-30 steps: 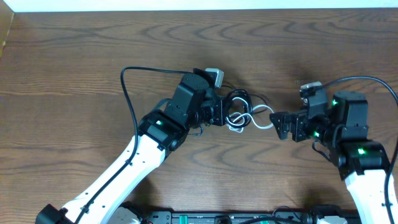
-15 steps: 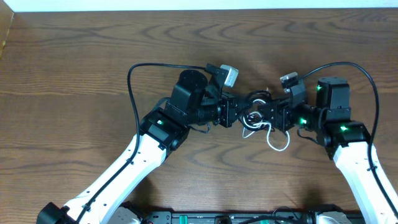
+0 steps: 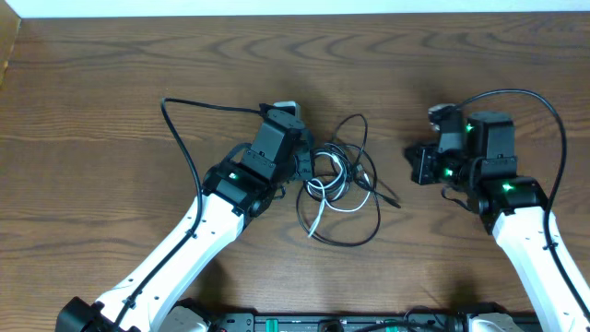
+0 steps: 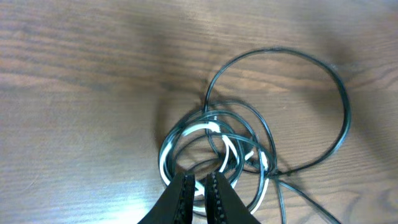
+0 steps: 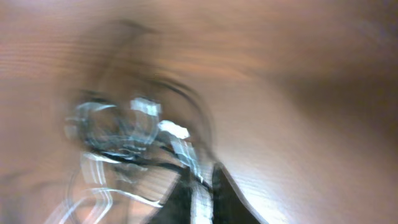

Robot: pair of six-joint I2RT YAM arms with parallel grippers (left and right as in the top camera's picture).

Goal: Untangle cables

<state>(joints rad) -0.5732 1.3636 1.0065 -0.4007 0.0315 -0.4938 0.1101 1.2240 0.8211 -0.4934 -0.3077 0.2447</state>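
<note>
While the right arm sits out wide, the cables lie mid-table as a loose tangle, just off the left gripper. From its wrist view the jaws are drawn nearly together well above the rim of the coil, and they hold nothing. The right gripper is well apart from the tangle. Its own view is smeared, but the fingers look closed on nothing.

These cords should be light and limp, with no stiffness to push against, so they will slide and drag their neighbours along. The white cable is threaded through the black loops. I'd take it by its free lower end, or go for the small plug, rather than the knotted middle.

Half a second ago both grippers met nose to nose over a tight knot. Now the right has pulled back, the left has slid left, and the knot has opened into wide loops on the table.
</note>
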